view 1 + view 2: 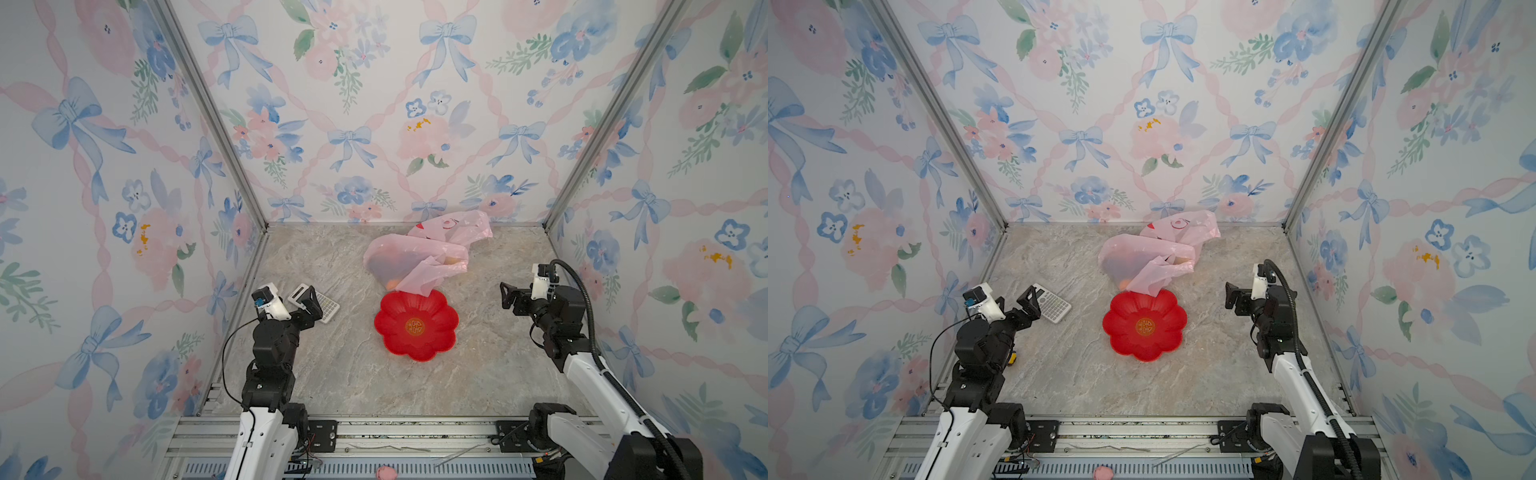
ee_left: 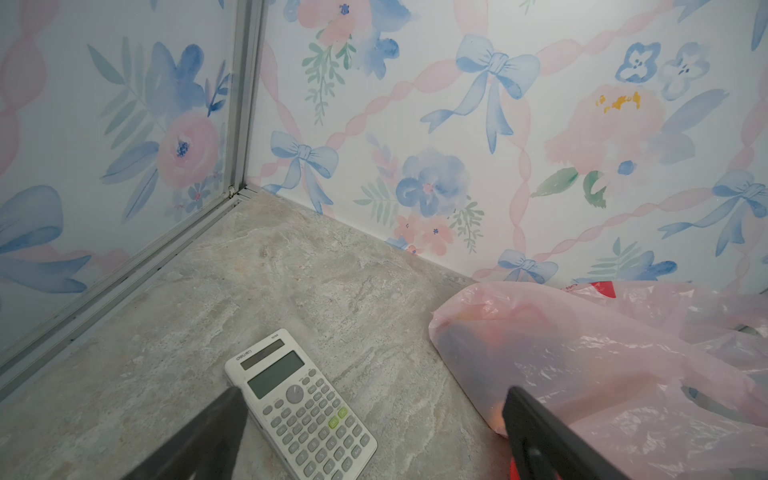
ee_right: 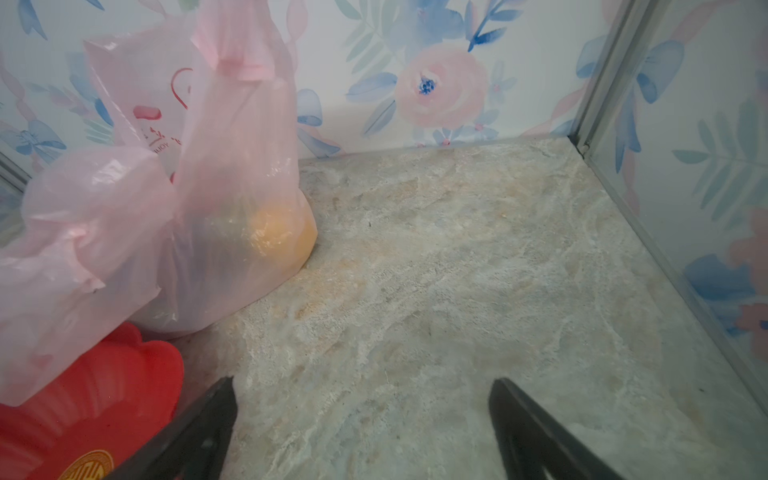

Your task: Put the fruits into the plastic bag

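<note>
The pink plastic bag (image 1: 419, 257) (image 1: 1150, 257) lies crumpled at the back middle of the table, one loop handle drooping onto the red plate. Fruits show through its film: a yellow round one (image 3: 278, 237) low in the bag and dark shapes (image 2: 469, 345) beside it. No fruit lies loose on the table. My left gripper (image 1: 305, 309) (image 1: 1017, 303) (image 2: 372, 392) hovers open over the calculator, left of the bag. My right gripper (image 1: 508, 296) (image 1: 1231, 296) (image 3: 362, 382) hangs open over bare table, right of the bag. Neither holds anything.
A red flower-shaped plate (image 1: 415, 326) (image 1: 1144, 326) (image 3: 83, 407) sits in front of the bag with nothing in it. A white calculator (image 1: 326, 307) (image 1: 1052, 307) (image 2: 299, 407) lies at the left. Patterned walls close in three sides. A small pink object (image 1: 385, 473) rests on the front rail.
</note>
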You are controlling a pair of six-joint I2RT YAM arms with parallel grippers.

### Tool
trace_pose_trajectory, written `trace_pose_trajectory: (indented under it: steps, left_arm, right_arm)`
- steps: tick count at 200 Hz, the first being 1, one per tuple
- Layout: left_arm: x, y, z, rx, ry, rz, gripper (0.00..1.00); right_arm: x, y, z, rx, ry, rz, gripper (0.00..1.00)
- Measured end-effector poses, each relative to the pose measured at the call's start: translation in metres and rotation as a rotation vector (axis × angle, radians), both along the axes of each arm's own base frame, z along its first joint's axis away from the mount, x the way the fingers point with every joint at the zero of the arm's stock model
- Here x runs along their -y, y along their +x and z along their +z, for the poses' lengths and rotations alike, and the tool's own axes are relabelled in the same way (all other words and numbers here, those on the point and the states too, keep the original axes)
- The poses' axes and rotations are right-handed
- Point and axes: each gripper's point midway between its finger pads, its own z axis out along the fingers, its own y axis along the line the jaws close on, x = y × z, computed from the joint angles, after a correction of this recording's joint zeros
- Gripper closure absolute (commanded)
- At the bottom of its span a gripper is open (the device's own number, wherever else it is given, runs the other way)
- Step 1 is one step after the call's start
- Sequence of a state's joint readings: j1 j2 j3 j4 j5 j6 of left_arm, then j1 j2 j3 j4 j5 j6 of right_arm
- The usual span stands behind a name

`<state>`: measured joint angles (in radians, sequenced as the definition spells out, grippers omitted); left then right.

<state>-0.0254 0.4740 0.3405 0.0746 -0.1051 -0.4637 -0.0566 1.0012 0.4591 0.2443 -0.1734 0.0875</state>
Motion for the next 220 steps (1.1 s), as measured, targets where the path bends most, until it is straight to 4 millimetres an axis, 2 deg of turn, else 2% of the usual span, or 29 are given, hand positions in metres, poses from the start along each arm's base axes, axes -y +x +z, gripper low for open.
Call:
trace_pose_trajectory:
  steps: [25, 57, 106, 148, 220]
  left_arm:
    - [-0.007, 0.000, -0.022, -0.020, 0.006, 0.042, 0.02]
    - [-0.016, 0.000, -0.041, -0.035, 0.016, 0.091, 0.02]
    - [-0.026, 0.004, -0.048, -0.025, 0.049, 0.147, 0.02]
    - [-0.030, 0.009, -0.055, -0.020, 0.082, 0.170, 0.02]
    - [-0.033, 0.029, -0.087, -0.109, 0.186, 0.172, 0.02]
  right_arm:
    - [0.010, 0.008, -0.029, -0.024, -0.006, -0.030, 0.04]
    - [0.014, 0.020, -0.049, -0.015, -0.013, -0.037, 0.04]
    - [0.014, 0.037, -0.054, 0.046, -0.015, -0.031, 0.04]
    - [0.013, 0.037, -0.060, 0.080, -0.016, -0.027, 0.04]
    - [0.010, 0.042, -0.071, 0.109, -0.029, -0.013, 0.04]
